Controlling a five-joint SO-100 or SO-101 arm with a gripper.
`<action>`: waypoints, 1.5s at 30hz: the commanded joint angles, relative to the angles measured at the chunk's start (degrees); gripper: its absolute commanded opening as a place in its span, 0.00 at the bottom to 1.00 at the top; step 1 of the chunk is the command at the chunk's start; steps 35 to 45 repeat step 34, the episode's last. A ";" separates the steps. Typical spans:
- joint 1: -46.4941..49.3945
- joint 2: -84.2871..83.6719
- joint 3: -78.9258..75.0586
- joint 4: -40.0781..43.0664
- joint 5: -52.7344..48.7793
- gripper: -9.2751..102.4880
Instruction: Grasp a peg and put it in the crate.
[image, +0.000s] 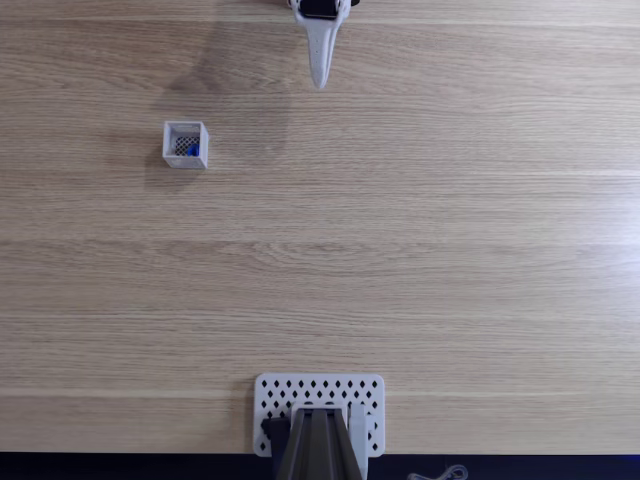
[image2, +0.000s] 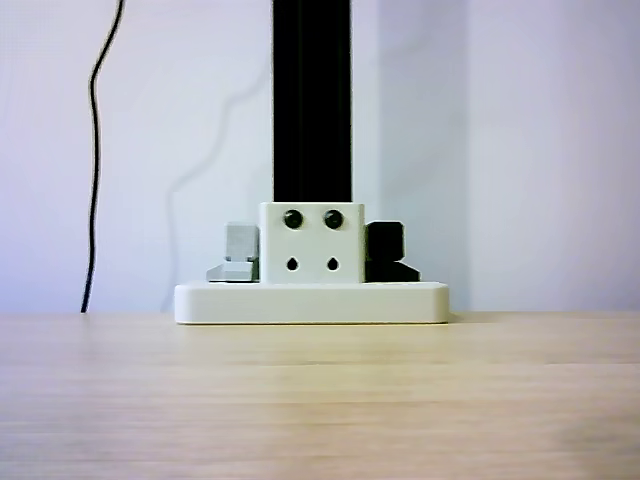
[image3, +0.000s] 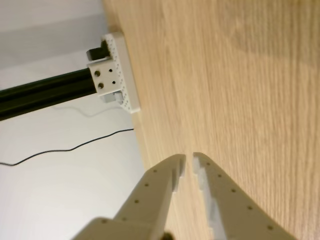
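Well away from our gripper, off to its left in the fixed view, the peg already lay inside the crate, so we judged the task essentially done. Our gripper held nothing, its fingertips nearly together. Beneath us was a pale wood table, facing a white perforated plate and a plain white wall.

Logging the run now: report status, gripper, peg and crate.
Gripper empty, fingertips nearly together, above bare table. Peg already inside crate, fixed view upper left. Nothing lying between gripper and crate.
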 joint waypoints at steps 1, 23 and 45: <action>-0.44 1.32 0.09 0.79 1.93 0.08; -2.46 1.67 0.18 4.92 1.76 0.08; -1.85 1.67 0.18 5.01 1.76 0.08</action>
